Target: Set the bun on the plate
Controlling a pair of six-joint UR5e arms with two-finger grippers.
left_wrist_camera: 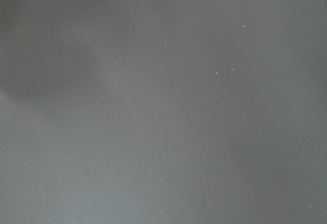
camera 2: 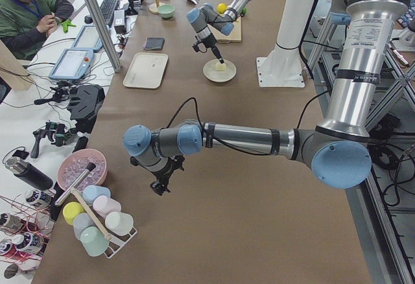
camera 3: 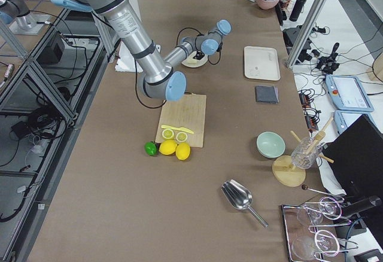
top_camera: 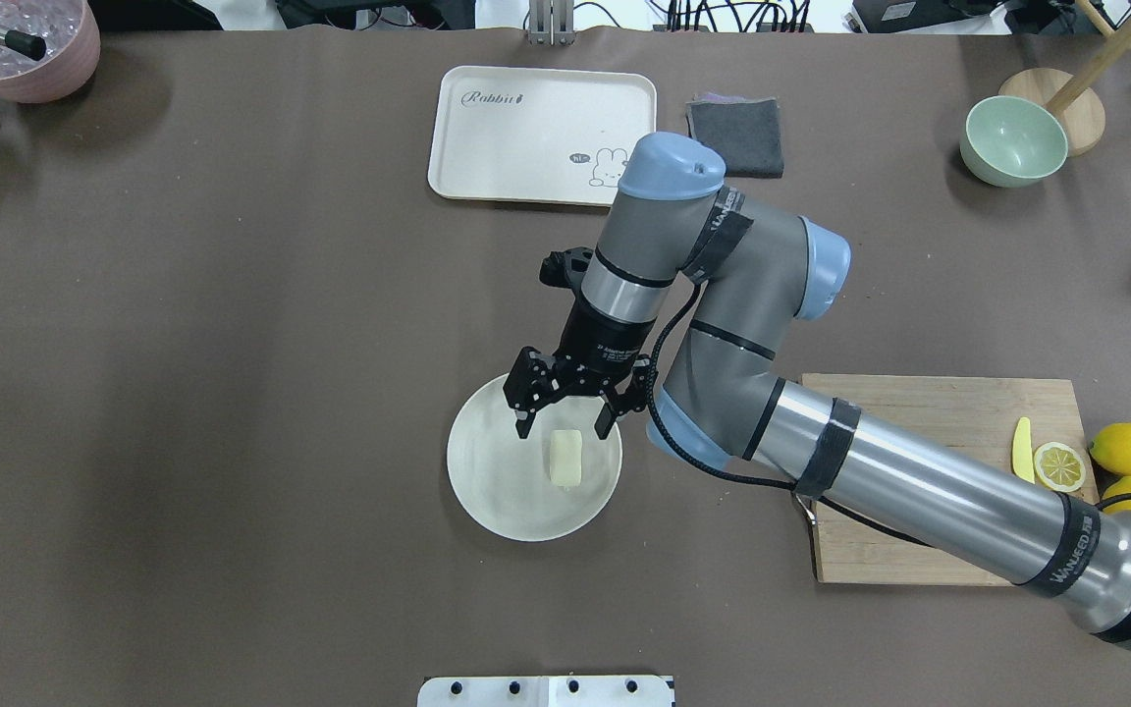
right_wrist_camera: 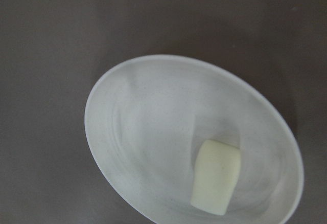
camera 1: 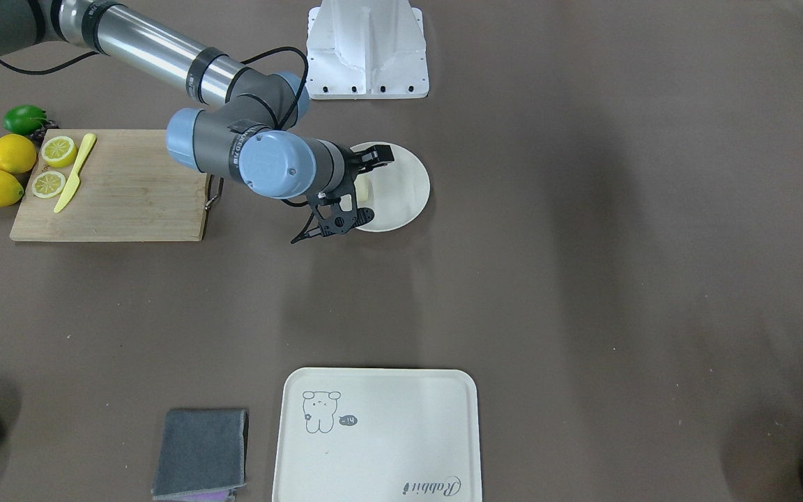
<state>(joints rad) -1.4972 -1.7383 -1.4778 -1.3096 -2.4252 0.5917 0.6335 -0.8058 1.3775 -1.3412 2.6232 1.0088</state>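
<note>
Right end effector spread over the bun on the plate; brown table, person seated beyond.

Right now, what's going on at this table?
The right gripper hangs open over the plate and holds nothing. The bun already lies on its side on the plate, so the placing looks done. The left gripper sits high over bare table, well away from the plate. It shows only in the side view, and it is open.
</note>
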